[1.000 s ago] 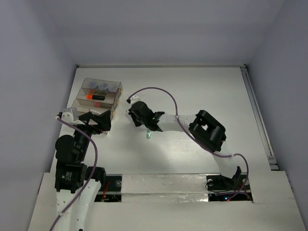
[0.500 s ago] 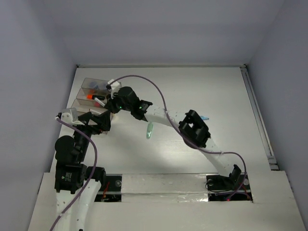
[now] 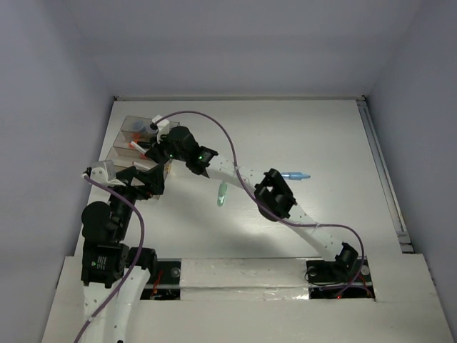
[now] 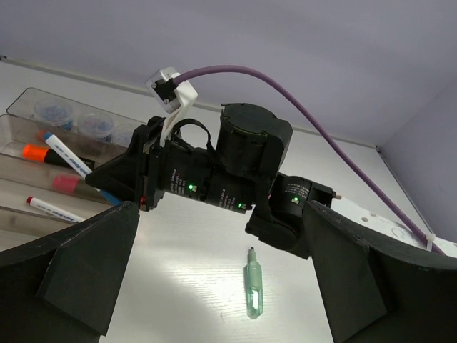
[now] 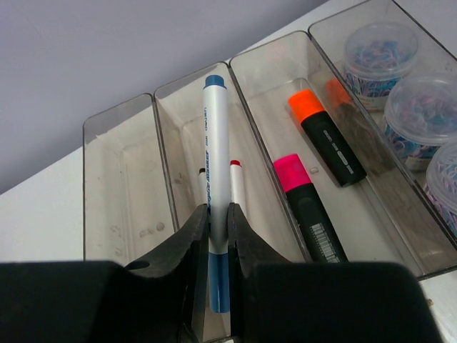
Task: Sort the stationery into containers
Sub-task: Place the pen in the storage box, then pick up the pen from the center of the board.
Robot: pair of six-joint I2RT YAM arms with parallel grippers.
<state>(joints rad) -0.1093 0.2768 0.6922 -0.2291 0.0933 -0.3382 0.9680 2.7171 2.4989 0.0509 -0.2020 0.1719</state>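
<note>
Right gripper [image 5: 218, 214] carried its pinched pen [image 5: 216, 143] over the bins [image 5: 166, 164].

Right gripper [image 5: 218, 216]: pinched a blue-capped pen [image 5: 216, 143] over a narrow bin [image 5: 178, 161].
Next bin [image 5: 271, 93] right: held orange highlighter [image 5: 326, 137], pink highlighter [image 5: 305, 207].

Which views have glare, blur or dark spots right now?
Top external: even light, soft bright patch on the table near the green marker; bins tiny, partly behind the arm. Left wrist: left fingers dark and soft, glare beside the marker. Right wrist: pen sharp, orange highlighter ghosted in the bin wall, right fingers near black.
</note>
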